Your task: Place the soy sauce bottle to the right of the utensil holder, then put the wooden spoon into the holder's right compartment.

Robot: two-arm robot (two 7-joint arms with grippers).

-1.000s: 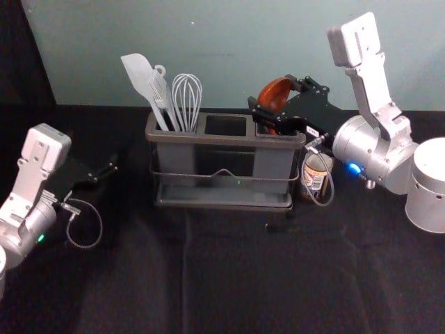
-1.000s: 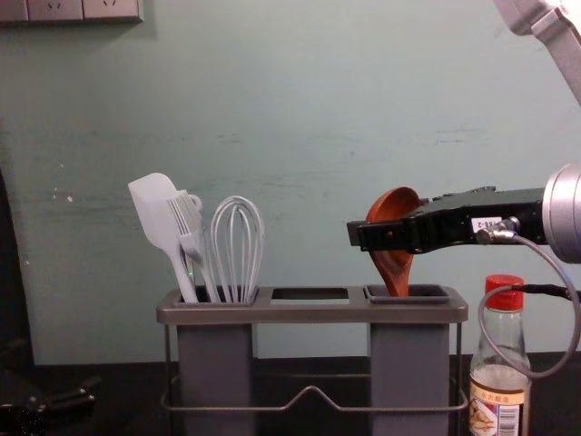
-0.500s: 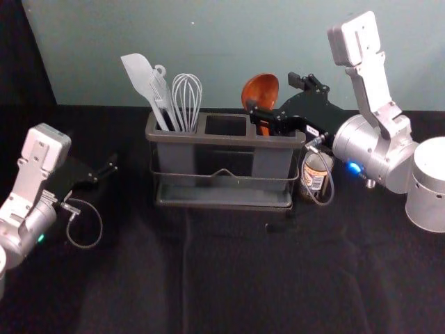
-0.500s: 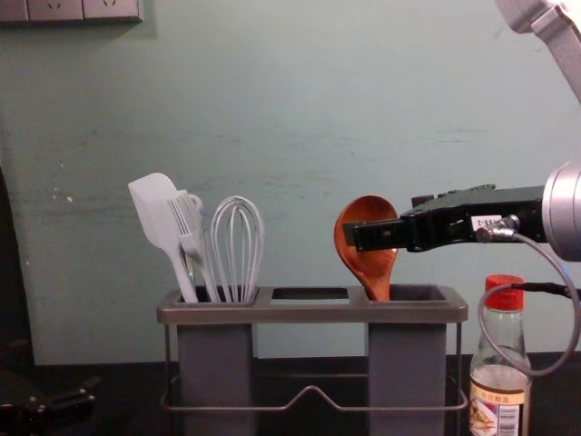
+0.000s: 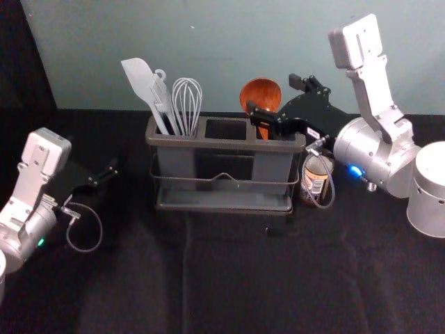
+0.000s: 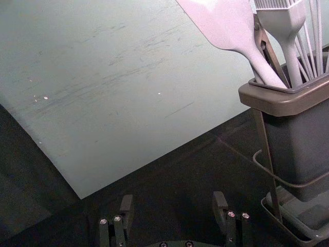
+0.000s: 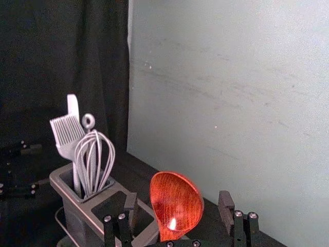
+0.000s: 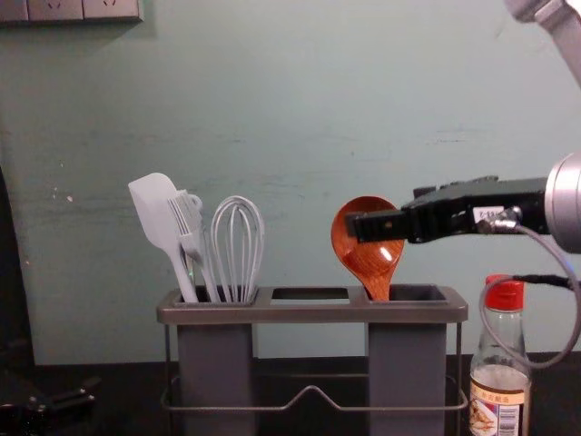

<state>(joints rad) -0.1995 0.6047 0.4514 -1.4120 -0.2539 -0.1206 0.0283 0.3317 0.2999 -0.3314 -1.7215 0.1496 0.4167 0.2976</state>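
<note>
My right gripper (image 7: pixel 179 201) gapes wide above the utensil holder (image 8: pixel 309 313), clasping nothing; between its fingers the wooden spoon (image 8: pixel 368 259) leans, handle in the right compartment (image 8: pixel 407 363). It's probably light, stiff, slick: I'd grasp the neck. Soy sauce bottle (image 8: pixel 497 400): right of the holder; open, idle left gripper (image 6: pixel 173 199): left.

And here are my two arms: the right arm (image 5: pixel 374 90) in silver-white, blocky links running to a fat white cylinder (image 5: pixel 429 191), the left arm (image 5: pixel 28 182) in the same livery. There's a blue light (image 5: pixel 356 171) glowing on the right, a green light (image 5: pixel 40 242) on the left, and a looping grey cable (image 5: pixel 99 229) there. Both the right gripper (image 5: pixel 271 93) and the left gripper (image 5: pixel 111 169) are matte black, angular, dotted with bright round screws (image 7: pixel 238 213), and I've got a white label (image 8: pixel 488 213) with dark print on the right one.
</note>
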